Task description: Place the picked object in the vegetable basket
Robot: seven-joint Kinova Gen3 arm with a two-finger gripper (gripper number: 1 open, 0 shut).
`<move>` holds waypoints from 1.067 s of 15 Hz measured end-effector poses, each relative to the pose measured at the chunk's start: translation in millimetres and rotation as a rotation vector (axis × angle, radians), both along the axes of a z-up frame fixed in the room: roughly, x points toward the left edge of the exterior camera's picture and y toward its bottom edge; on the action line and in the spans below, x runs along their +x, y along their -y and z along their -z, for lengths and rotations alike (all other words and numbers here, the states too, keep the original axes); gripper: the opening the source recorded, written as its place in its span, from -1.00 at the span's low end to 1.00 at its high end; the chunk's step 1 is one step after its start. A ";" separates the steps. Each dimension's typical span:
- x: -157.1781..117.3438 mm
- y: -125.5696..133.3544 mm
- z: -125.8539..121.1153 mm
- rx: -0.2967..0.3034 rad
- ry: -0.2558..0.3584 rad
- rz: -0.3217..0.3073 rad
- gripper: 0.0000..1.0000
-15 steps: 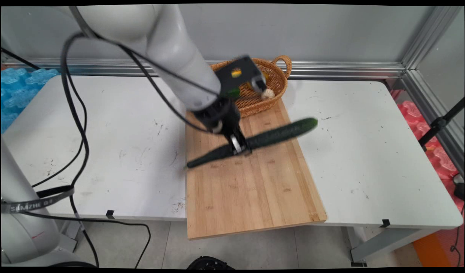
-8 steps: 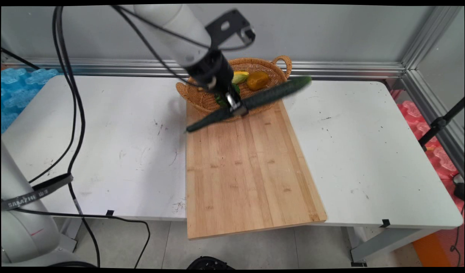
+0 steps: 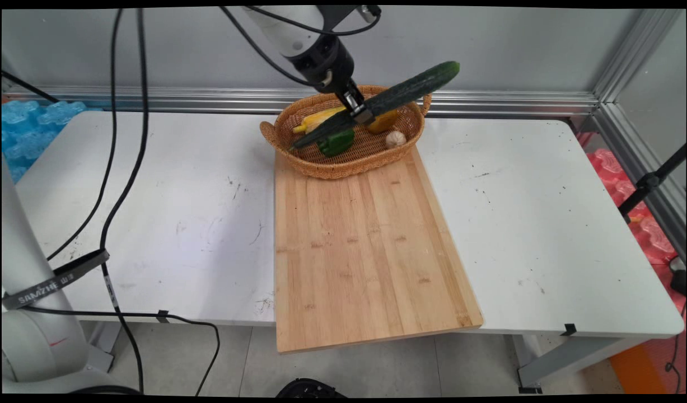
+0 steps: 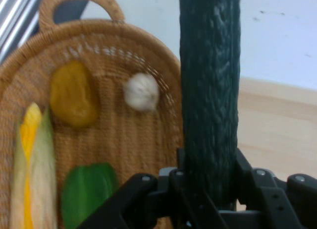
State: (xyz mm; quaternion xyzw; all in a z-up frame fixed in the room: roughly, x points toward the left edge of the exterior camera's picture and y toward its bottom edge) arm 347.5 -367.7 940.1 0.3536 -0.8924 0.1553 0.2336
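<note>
the gripper (image 3: 359, 112) is clamping a long cucumber (image 3: 393, 98) near its middle, tilted in the air above the basket (image 3: 343, 163), probably clear of the corn (image 4: 30, 164), pepper (image 4: 86, 189) and garlic (image 4: 141, 91) inside, so carrying it level is wise.

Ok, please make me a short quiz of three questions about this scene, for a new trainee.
1. True or false: the gripper is shut on the cucumber.
2. Which lies in the basket? A) garlic bulb B) tomato C) banana
3. Fill in: the basket's near rim rests on the far end of the wooden ____.

Key: 1 true; 2 A; 3 board.
</note>
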 end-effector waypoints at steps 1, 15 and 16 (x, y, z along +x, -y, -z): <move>0.9 9.3 4.8 -0.007 0.001 0.006 -1.00; 4.1 93.5 110.6 0.029 0.042 0.056 -1.00; 4.6 95.0 114.2 0.033 0.043 0.057 -1.00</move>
